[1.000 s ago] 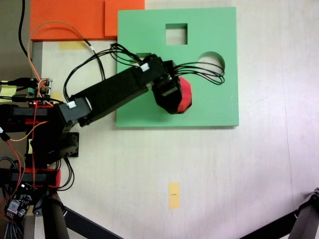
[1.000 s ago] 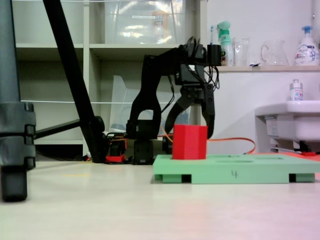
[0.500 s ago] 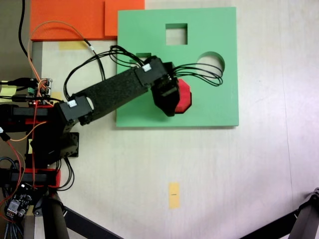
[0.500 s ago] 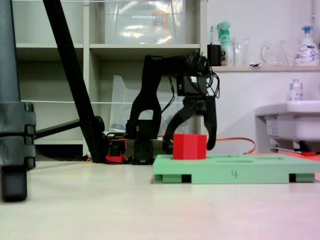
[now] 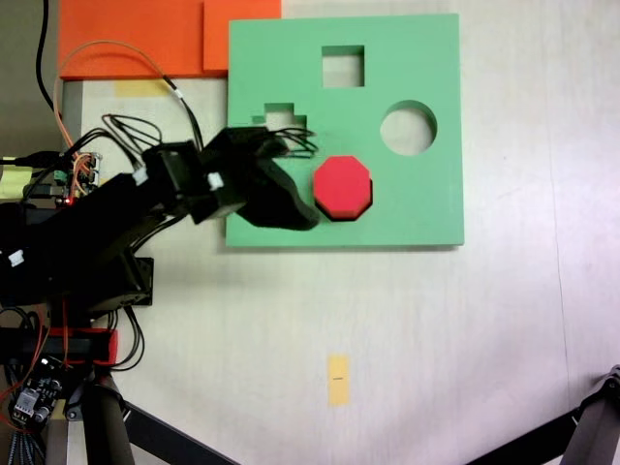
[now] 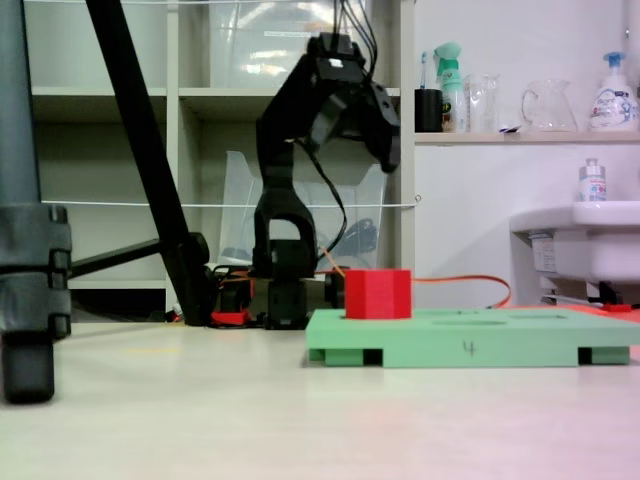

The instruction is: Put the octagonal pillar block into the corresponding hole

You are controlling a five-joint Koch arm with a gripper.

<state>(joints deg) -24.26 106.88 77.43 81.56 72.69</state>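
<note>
The octagonal pillar block sits upright in the corresponding hole of the green board, toward the board's near edge in the top-down fixed view, between the cross-shaped cutout and the round cutout. In the side-on fixed view the block projects above the board's top face, so it appears seated but not flush, probably because it is taller than the board is thick. The claw is raised well above the block and touches nothing; its jaws appear spread and empty, consistent with a release. From above, the arm hangs over the board's edge on the robot's side, leaving the block in plain sight. Judgement: the placement looks complete, with nothing left but to confirm the fit. The board lies flat on the pale surface, an orange sheet touching its far corner.
</note>
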